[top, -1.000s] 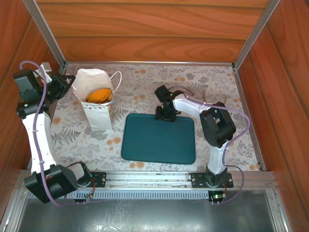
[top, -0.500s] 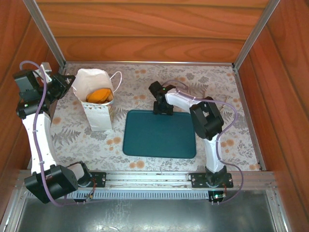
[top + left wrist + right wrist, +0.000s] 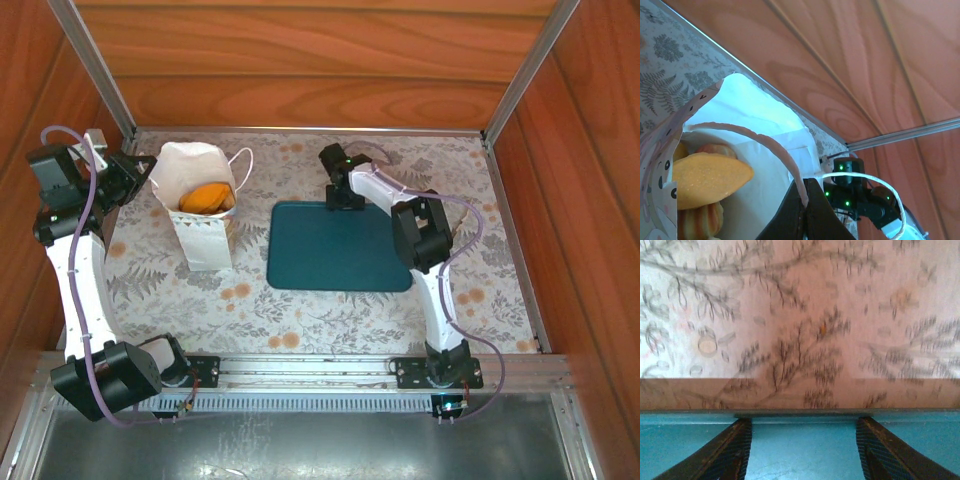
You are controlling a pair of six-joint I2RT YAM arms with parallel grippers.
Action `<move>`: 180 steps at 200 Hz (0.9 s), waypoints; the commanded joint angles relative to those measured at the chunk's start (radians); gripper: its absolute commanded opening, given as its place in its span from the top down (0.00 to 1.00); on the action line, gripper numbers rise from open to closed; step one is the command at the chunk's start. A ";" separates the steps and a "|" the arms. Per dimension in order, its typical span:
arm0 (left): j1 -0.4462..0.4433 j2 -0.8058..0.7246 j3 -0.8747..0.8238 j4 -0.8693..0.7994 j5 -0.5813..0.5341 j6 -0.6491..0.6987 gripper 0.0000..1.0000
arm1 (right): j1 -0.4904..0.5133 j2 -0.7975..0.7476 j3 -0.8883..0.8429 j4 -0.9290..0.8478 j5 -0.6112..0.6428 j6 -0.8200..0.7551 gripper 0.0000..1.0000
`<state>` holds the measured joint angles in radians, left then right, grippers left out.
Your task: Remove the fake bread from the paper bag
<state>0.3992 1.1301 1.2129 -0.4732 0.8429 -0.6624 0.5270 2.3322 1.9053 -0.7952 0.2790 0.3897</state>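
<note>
Pinching: left pincer [image 3: 804, 197] clamped shut on cord handle [image 3: 765, 142] of white paper gift bag [image 3: 205, 245], 10 o'clock.
Right pincer [image 3: 342, 200]: half-open, empty.
Risk: cord slips, bag tips, golden-brown toy bread [image 3: 205, 197] spills.

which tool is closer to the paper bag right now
Left. The left tool is shut on the cord handle of the paper bag; the right tool sits open over the far edge of the teal tray, off to the bag's right.
</note>
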 commanded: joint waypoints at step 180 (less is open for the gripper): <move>-0.016 -0.024 0.032 -0.017 0.017 -0.017 1.00 | -0.107 0.075 0.107 -0.059 -0.051 0.226 0.40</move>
<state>0.3912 1.1290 1.2243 -0.4873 0.8436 -0.6724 0.4564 2.4073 2.0361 -0.8284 0.2089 0.4976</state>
